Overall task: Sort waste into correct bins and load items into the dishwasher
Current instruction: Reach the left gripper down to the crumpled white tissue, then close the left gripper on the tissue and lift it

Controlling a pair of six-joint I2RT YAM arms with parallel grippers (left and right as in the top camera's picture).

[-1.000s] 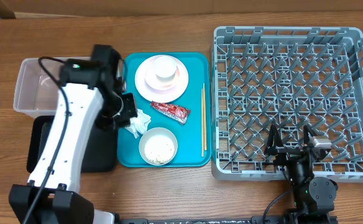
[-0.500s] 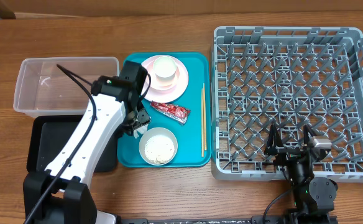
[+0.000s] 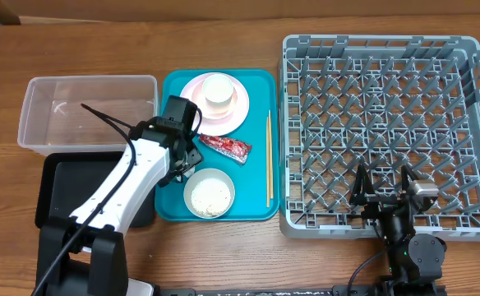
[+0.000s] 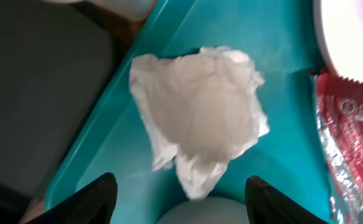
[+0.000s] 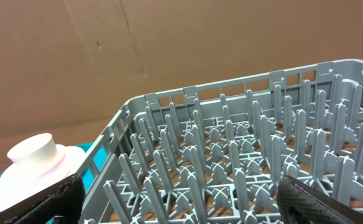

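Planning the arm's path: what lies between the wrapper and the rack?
In the overhead view, the chopsticks lie on the teal tray between the wrapper and the rack, near the tray's right rim.

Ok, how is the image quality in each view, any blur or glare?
Left wrist: soft throughout, napkin slightly out of focus, dark jaws blurred at the bottom. Right wrist: rack fairly sharp, jaws blurred in the corners. Overhead: even light, crisp, faint glints in the clear tub.

Crumpled white napkin point(image 4: 197, 121) lying loose, red wrapper point(image 4: 349, 137) just beside
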